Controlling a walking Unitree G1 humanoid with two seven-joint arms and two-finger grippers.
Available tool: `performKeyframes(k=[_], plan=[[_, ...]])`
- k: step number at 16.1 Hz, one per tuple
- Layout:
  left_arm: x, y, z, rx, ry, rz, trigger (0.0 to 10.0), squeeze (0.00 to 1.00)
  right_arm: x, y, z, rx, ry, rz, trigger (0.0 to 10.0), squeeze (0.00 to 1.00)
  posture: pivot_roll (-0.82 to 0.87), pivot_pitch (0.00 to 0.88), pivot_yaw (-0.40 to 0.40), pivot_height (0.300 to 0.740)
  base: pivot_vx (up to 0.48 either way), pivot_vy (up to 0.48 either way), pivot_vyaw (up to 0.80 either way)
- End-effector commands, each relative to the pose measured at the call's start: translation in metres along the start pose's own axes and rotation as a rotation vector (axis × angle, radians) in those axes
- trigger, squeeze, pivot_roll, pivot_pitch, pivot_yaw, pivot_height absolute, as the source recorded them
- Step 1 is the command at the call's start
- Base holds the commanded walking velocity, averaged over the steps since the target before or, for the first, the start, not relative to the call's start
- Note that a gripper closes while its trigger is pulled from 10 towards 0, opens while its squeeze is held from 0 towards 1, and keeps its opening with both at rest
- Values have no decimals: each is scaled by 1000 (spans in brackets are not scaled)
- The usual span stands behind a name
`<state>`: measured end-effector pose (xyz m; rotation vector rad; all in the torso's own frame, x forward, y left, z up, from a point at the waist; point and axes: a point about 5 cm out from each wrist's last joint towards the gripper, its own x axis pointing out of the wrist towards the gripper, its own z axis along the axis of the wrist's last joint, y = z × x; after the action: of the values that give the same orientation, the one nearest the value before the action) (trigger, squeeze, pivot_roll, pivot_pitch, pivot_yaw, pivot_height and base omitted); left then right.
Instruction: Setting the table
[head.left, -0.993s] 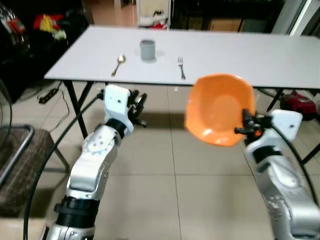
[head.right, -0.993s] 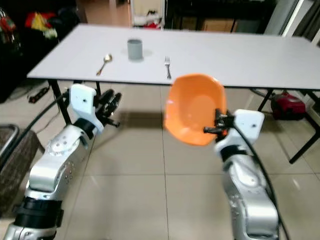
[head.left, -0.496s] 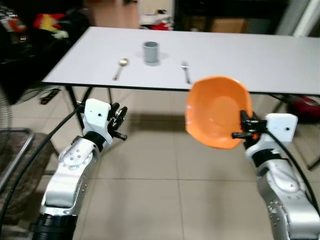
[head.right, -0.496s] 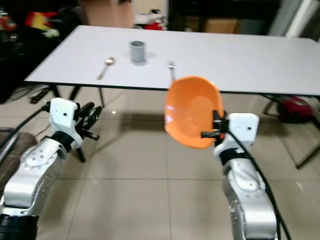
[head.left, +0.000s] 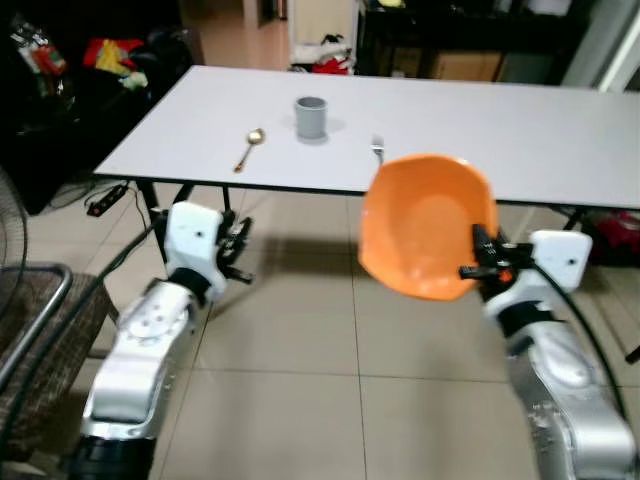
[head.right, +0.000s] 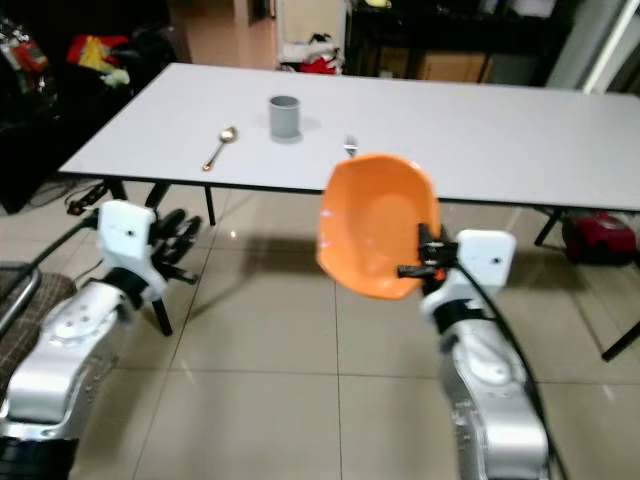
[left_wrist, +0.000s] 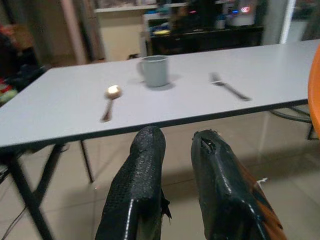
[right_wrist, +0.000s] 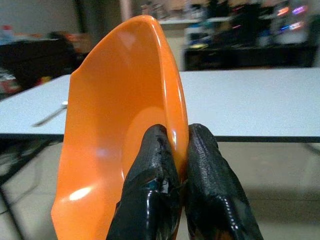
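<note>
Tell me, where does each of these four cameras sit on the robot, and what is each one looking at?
Left eye and right eye views: head, facing forward and down at the white table; both silver arms show.
Left wrist view: along the left gripper toward the spoon, grey cup and fork.
Right wrist view: along the right gripper, clamped on the orange bowl.
All share the table.

Both silver arms bent at the elbow, forearms raised forward. Right gripper (head.left: 478, 262) sits at mid height with wrist level — its fingers (right_wrist: 150, 170) are pinched together on the rim of the orange bowl (head.left: 425, 225), one finger inside and one outside, bowl held on edge. Left gripper (head.left: 238, 250) held lower and out to the left, empty — fingers (left_wrist: 142, 170) side by side with a narrow gap, pointing forward.
</note>
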<state>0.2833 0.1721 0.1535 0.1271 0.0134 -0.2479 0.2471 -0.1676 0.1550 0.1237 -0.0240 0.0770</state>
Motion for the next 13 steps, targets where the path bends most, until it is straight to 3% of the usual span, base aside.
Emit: performKeyframes(k=[1,13], plan=[[3,0,3,6,-2,4,10000,0,3,1,8,27,-42,21,10000,0,-38,0,-39,740,292,0,0],[8,-11,9,-29,-22,-19,10000,0,3,0,12,-23,-51,33,10000,0,-52,0,-36,740,293,0,0]])
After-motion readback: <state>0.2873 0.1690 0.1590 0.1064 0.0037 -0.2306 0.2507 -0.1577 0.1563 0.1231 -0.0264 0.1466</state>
